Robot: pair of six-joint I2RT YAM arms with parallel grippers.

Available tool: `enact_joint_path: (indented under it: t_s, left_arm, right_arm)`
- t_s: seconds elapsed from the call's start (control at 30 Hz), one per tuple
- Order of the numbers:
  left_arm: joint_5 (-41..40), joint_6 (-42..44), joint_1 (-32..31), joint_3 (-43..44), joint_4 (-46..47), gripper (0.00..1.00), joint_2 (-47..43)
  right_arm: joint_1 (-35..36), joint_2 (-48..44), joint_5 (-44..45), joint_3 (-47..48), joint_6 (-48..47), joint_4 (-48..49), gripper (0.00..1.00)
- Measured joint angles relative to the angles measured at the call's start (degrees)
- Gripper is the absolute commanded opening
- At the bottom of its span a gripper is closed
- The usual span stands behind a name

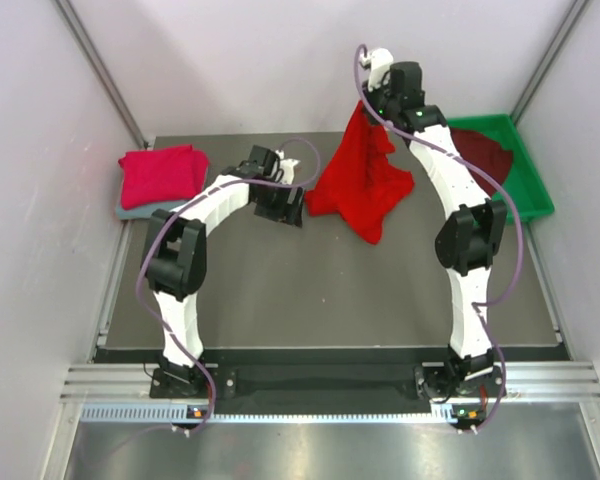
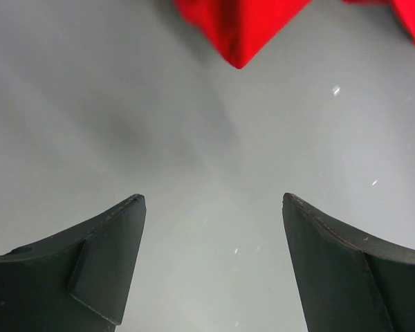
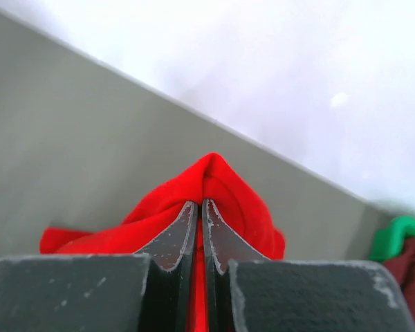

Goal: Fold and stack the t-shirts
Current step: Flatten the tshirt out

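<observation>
Shows the right hand [image 1: 368, 108] pinched shut on a peak of the red shirt [image 1: 365, 185], held up just left of the green tray [image 1: 535, 195], lower part apparently resting on the tabletop [image 1: 280, 290]. Shows the left hand [image 1: 280, 205] spread wide and empty, low over bare tabletop farther left of the tray, with a dangling red corner just ahead of its fingers [image 2: 111, 242]. Also shows a maroon shirt [image 1: 485, 150] inside the tray, and a folded crimson-pink shirt [image 1: 162, 175] on a grey-blue shirt [image 1: 128, 210] far left of the tray. Judged step: spreading the red shirt flat before folding. To do it well: close the left hand on that free corner or a seam, not a bunched fold; draw both hands apart until taut; lower together, well left of the tray; smooth wrinkles before creasing
</observation>
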Motion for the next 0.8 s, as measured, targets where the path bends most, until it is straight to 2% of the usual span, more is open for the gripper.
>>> enact_joint_path:
  t_s: [0.27, 0.57, 0.7, 0.8]
  left_arm:
    - [1.14, 0.76, -0.61, 7.80, 2.29, 0.84, 5.20]
    - [-2.23, 2.05, -2.84, 24.48, 6.10, 0.83, 20.22]
    - [-2.32, 2.60, -4.35, 26.56, 6.49, 0.76, 22.62]
    - [-2.16, 2.54, -5.03, 26.75, 6.64, 0.62, 22.64]
  right_arm:
    - [-0.07, -2.67, 2.05, 2.95, 0.13, 1.79, 0.00]
    - [-0.09, -2.75, 2.73, 3.37, 0.13, 2.21, 0.00]
    - [-0.09, -3.23, 2.99, 3.28, 0.04, 2.16, 0.00]
    - [-0.09, -3.48, 3.19, 3.28, 0.02, 2.21, 0.00]
